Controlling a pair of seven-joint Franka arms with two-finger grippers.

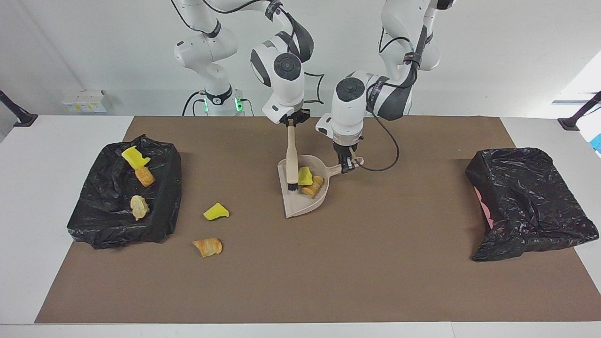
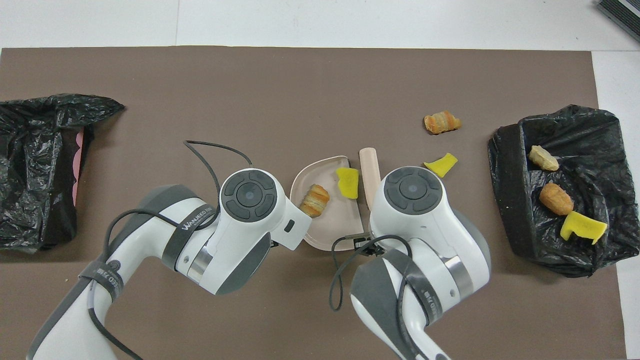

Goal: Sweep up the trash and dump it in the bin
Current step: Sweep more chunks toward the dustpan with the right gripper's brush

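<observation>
Left tool (image 1: 347,166) is pinching the handle of the beige dustpan (image 1: 300,199), which is sitting on the brown mat (image 1: 328,272) in the middle of the table (image 1: 28,188). Right tool (image 1: 292,121) is pressed together on the top of the brush (image 1: 291,157), holding it at a low slant with its black bristles down in the dustpan at the edge toward the right arm's end.

Trash: a yellow foam chunk (image 1: 304,176) and a tan bread piece (image 1: 313,186) are lying inside the dustpan, just beside the bristles. Another yellow chunk (image 1: 216,211) and an orange bread piece (image 1: 207,246) are lying loose on the mat, farther from the robots than the dustpan and toward the right arm's end. Three more pieces are sitting on the black-bagged bin (image 1: 123,199), well apart from the dustpan at the right arm's end: a yellow one (image 1: 134,157), an orange one (image 1: 144,177), a pale one (image 1: 139,207).

A second black bag (image 1: 530,202) is lying well apart from the dustpan at the left arm's end.
</observation>
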